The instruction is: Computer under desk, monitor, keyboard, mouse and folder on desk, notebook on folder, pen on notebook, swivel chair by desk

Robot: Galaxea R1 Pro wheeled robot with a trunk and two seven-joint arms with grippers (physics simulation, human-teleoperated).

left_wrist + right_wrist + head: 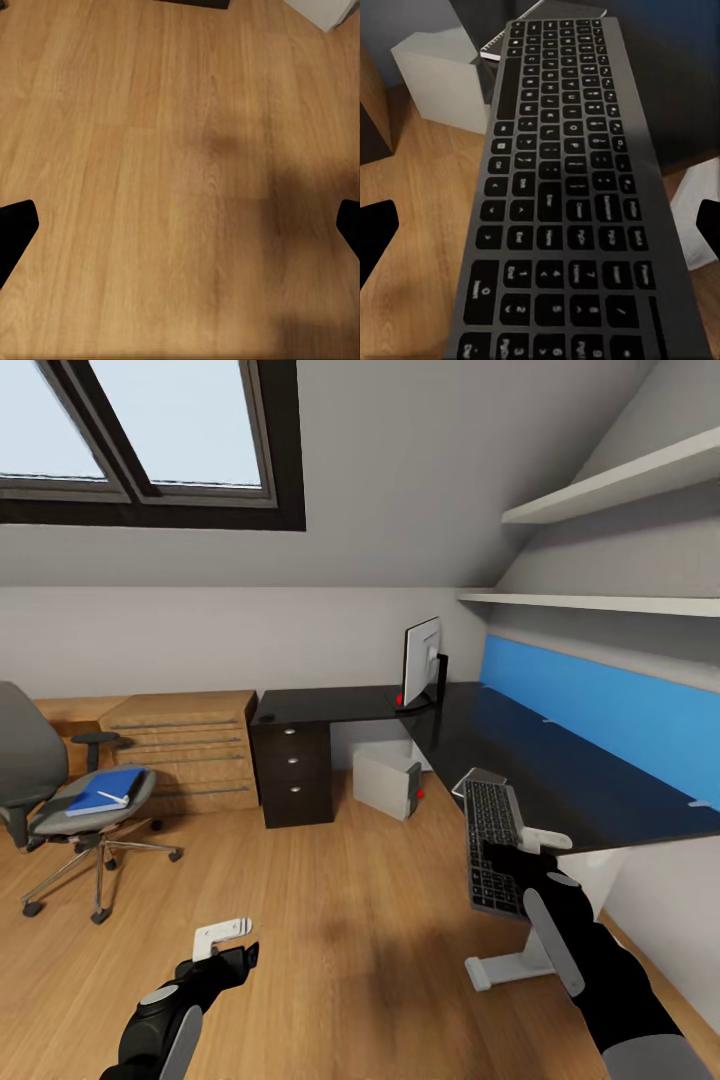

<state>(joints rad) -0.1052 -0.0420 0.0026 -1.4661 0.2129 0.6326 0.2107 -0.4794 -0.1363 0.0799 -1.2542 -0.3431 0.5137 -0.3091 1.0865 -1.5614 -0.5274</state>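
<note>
Keyboard (492, 843) is clamped at its near end by right gripper (520, 860), held over desk (560, 760) edge. Next: it's to be laid beside monitor (422, 663). Left gripper (228, 945) is spread, w/ nothing held.

Monitor (421, 662) on desk (520, 760), computer (388, 780) underneath

Glossy black desk (520, 745) top, dark drawers with silver knobs. Bright blue panel (610, 710) at 3 o'clock. Grey-framed keyboard (492, 845), dark keys, white lettering. Light grey computer (388, 780). Blue folder (105, 792) on grey chair (60, 790) at 9 o'clock. Oak plank floor (330, 920). Pale grey walls (400, 480).
</note>
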